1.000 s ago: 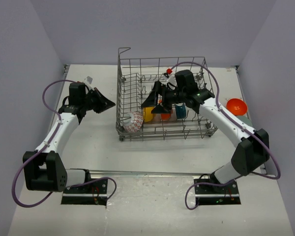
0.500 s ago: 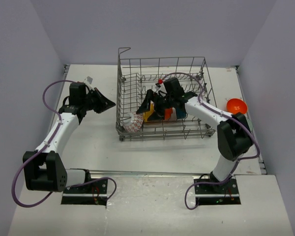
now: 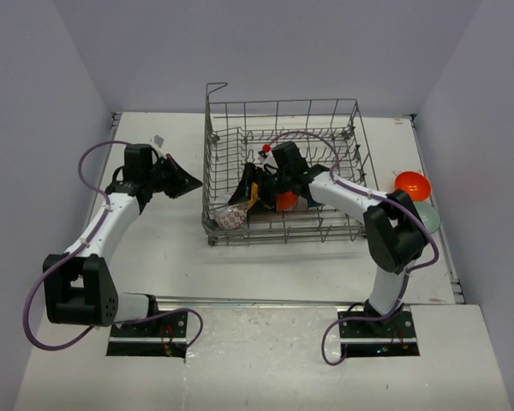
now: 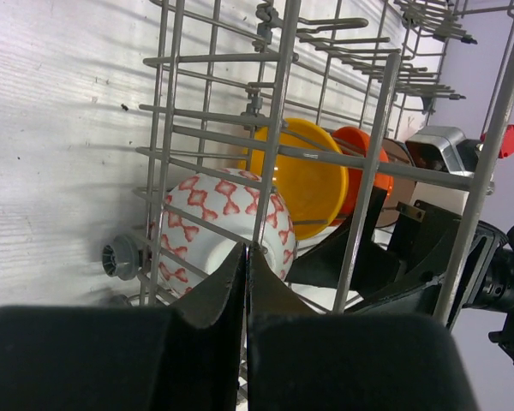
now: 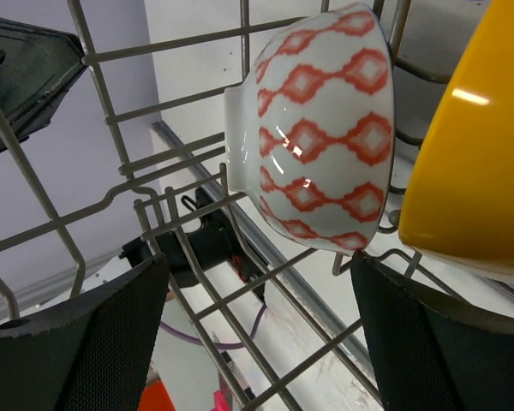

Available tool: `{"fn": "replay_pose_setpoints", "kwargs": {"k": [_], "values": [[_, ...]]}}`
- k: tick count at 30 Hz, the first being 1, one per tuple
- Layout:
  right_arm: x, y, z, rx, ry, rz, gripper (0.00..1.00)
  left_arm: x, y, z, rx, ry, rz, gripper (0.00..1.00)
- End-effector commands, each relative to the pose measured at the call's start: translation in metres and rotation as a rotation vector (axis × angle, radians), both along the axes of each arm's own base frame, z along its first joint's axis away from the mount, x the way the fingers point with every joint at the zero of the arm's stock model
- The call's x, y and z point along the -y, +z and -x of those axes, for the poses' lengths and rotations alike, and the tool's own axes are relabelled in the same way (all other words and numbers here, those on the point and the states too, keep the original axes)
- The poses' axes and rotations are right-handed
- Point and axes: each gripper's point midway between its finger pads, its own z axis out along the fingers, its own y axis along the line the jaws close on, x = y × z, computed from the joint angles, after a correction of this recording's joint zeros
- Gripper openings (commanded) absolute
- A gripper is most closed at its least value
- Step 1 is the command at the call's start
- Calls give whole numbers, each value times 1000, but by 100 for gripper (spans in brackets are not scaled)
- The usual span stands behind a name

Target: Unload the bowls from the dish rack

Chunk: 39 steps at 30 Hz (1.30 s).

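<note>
2 bowls are already sitting outside the dish rack [image 3: 325,227], on the table's [image 3: 163,248] right edge: a loose orange bowl [image 3: 412,183] and, just nearer the arm bases, a pale bowl [image 3: 430,219] partly hidden by the R arm. Inside the rack, 4 more are showing. The white-red bowl [image 3: 231,218] is lying tipped on its side in the near-left corner, the yellow bowl [image 3: 255,195] is standing on edge just beside it, and the racked orange bowl [image 3: 285,201] is standing right behind the yellow. The R gripper [image 3: 245,193] is reaching into the rack from the right w/ its jaws spread wide and nothing btwn them. In the R wrist view its fingers [image 5: 77,342] are framing the white-red bowl [image 5: 321,137] but are not touching it, w/ the yellow bowl [image 5: 471,154] at the right edge. The L gripper [image 3: 193,182] is hovering outside the rack's left wall, pinched fully closed and empty. In the L wrist view its tips [image 4: 245,274] are pointing thru the wires at the white-red bowl [image 4: 223,223], w/ the yellow bowl [image 4: 300,180] and racked orange bowl [image 4: 368,163] behind it. A teal bowl is in there too, but the R arm is covering most of that spot.
</note>
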Motion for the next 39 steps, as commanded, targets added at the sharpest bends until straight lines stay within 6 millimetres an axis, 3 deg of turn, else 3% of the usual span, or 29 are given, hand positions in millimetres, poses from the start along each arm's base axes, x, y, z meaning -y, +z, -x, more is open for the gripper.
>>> {"fn": "replay_pose_setpoints", "kwargs": {"k": [1,9,14,25,28,35,39], "values": [[-4,-15,-4,-7,-27,54,86,3,18,-9,60,-23,-7,0],[-9,-27,-1,4,-9,90,85,4,18,-12,63,-33,-7,0],[-6,-22,-4,35,-16,117,85,4,17,-14,60,-36,-6,0],[-2,25,-8,115,-30,116,85,4,19,-16,69,-36,-11,0],[2,56,-7,162,-37,103,85,3,18,-17,70,-35,-19,0],[11,92,-8,239,-39,128,86,-2,20,-20,68,-13,-40,0],[17,106,-8,275,-48,138,86,-15,47,-30,125,46,-113,0]]}}
